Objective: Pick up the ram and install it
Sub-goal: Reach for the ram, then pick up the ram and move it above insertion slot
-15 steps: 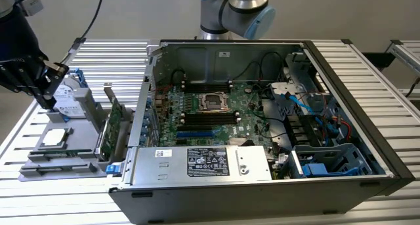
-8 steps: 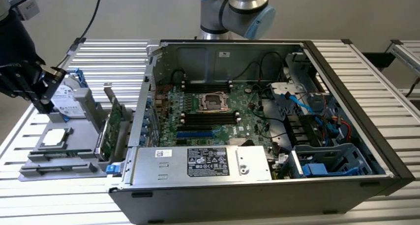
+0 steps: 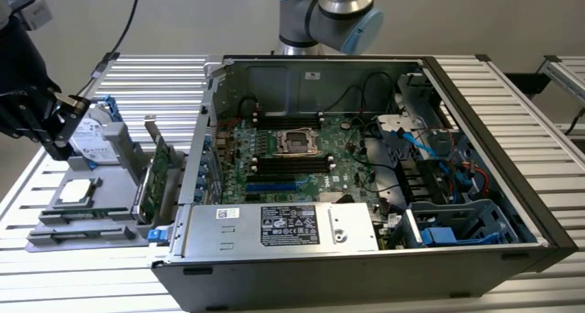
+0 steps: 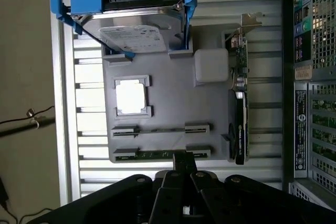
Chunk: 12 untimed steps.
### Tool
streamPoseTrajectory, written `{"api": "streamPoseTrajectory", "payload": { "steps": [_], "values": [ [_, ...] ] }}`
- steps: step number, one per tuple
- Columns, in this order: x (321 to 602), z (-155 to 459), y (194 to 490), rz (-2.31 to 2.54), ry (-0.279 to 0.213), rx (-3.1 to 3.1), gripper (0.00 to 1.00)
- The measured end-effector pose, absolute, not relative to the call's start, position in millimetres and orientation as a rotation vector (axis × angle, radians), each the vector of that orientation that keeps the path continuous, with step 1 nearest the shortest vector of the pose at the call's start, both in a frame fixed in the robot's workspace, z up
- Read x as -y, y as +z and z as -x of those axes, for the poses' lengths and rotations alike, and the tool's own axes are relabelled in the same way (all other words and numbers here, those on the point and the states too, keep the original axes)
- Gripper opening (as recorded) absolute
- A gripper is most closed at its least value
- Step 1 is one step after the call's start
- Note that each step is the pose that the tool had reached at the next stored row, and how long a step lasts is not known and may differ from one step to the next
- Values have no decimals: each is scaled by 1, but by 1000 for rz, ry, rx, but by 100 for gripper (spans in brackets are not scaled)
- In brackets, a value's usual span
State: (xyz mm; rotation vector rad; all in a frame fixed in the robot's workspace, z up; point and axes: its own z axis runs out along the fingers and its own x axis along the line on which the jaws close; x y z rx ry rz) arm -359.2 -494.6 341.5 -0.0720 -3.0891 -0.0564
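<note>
Arm: at the exterior view's left of the PC case (image 3: 274,285), wrist tilted down above the gray tray (image 4: 168,98).
Claw: gripper (image 4: 184,165) clenched, fingers pressed together.
Ram: ram (image 4: 152,155) seated in the tray's outermost slot, near the fingertips.

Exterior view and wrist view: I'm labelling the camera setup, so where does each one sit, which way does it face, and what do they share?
Exterior view: off the arm, high up, looking down on the open computer case on the slatted table; the arm's joint and the gripper show.
Wrist view: on the wrist, looking down on the grey tray; the shut gripper shows, nearest the ram.
Shared: the tray, the hard drive, the expansion card, the gripper.
</note>
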Motion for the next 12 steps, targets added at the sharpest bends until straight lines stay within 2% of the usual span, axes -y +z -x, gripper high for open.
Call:
{"api": "streamPoseTrajectory", "payload": {
  "steps": [12],
  "values": [
    [495,359,342,72,-57,3089,11]
  ]
}}
